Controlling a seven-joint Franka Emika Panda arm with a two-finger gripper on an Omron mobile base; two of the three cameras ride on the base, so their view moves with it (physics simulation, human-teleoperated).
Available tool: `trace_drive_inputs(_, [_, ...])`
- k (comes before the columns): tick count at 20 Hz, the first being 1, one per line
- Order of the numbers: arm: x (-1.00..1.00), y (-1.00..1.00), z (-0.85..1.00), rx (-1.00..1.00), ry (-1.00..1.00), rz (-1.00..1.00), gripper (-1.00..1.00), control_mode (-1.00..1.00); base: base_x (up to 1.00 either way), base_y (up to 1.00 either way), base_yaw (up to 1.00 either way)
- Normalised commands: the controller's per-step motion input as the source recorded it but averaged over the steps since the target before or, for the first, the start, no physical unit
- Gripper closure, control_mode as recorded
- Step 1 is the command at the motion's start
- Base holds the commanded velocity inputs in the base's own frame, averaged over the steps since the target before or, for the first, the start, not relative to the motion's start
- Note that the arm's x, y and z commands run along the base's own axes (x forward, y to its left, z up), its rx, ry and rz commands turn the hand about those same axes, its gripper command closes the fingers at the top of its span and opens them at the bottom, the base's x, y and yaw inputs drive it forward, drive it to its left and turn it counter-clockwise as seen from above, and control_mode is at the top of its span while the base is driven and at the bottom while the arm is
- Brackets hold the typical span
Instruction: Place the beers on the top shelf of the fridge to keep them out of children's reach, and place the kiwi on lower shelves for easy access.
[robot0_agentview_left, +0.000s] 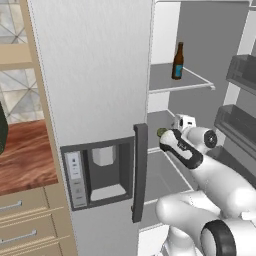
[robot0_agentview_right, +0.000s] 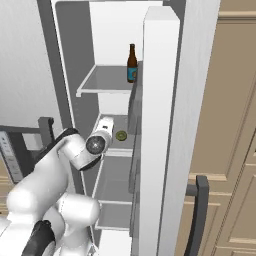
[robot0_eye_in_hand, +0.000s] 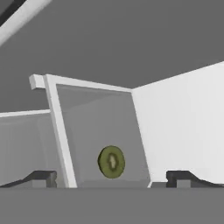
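One amber beer bottle (robot0_agentview_left: 178, 61) with a blue label stands upright on the top shelf (robot0_agentview_left: 170, 80) of the open fridge (robot0_agentview_left: 95, 75), and we see no more than that one; its cap colour is too small for us to read. We find the kiwi (robot0_eye_in_hand: 111, 162) lying on a lower shelf (robot0_eye_in_hand: 105, 131), a smooth olive-green oval with a paler core, close to the white inner wall. From the left base camera only part of the fruit hides behind the arm's dark wrist, leaving much of it in view. Our gripper (robot0_eye_in_hand: 111, 179) hangs just short of the kiwi with its jaws spread wide and nothing between them; the two dark finger tips (robot0_eye_in_hand: 41, 177) stand well apart on either side, clear of the fruit. Shelves are flat pale grey panels with thin white rims. Brushed-silver door skin, a dark dispenser recess (robot0_agentview_left: 102, 172) and a dark vertical handle (robot0_agentview_left: 139, 170) face us, while dark door bins (robot0_agentview_left: 240, 75) are cut off at the picture's right edge.
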Motion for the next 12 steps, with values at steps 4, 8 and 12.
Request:
trace_drive_inputs(4, [-0.91, 0.00, 0.73, -0.15, 0.00, 0.00, -1.00, -1.00, 0.00, 0.00, 0.00])
trace_drive_inputs(8, [-0.92, 0.00, 0.70, -0.16, 0.09, 0.00, -1.00, -1.00, 0.00, 0.00, 0.00])
trace_drive_inputs(12, [-0.92, 0.00, 0.28, -0.19, 0.25, 0.00, -1.00, -1.00, 0.00, 0.00, 0.00])
